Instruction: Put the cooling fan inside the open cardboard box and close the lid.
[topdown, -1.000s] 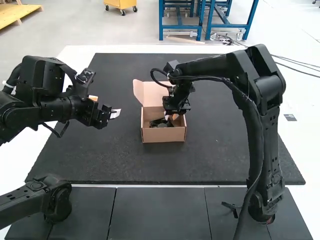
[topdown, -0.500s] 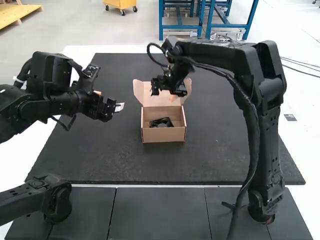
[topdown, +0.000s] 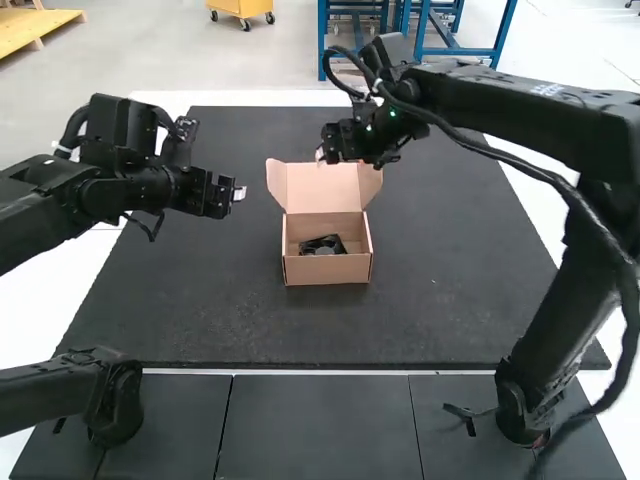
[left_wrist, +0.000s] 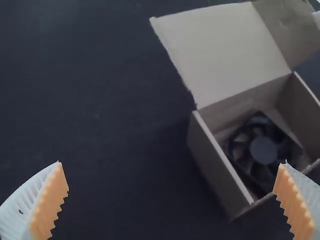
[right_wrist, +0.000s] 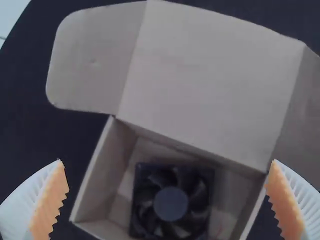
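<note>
- The left pincer (topdown: 228, 194) hangs above the black mat (topdown: 180, 300). Its white ribbed fingers stand wide apart with nothing between them, and the orange pads (left_wrist: 50, 200) face each other across the gap.
- The cardboard box (topdown: 328, 264) stands on the mat to the right of this pincer, a little closer to the arm bases and clear of its fingers. It touches neither finger.
- The right pincer (topdown: 334, 152) is also spread wide and holds nothing. It hovers just beyond the top edge of the upright lid (topdown: 322, 186), higher than the box.
- From the right pincer, the box sits below and toward the arm bases, with its open top facing up.
- The cooling fan (topdown: 322, 244) lies flat on the floor of the box, hub and blades facing up. In the right wrist view it shows between the two spread fingers, well below them.
- The lid stands up from the far wall of the box, not yet folded down. A small side flap (topdown: 273, 178) sticks out at the lid's end nearer the left pincer, and another flap (topdown: 372, 184) is at the other end, under the right pincer.
- The mat covers the middle of the white tabletop (topdown: 40, 290), and both pincers are over the mat.
</note>
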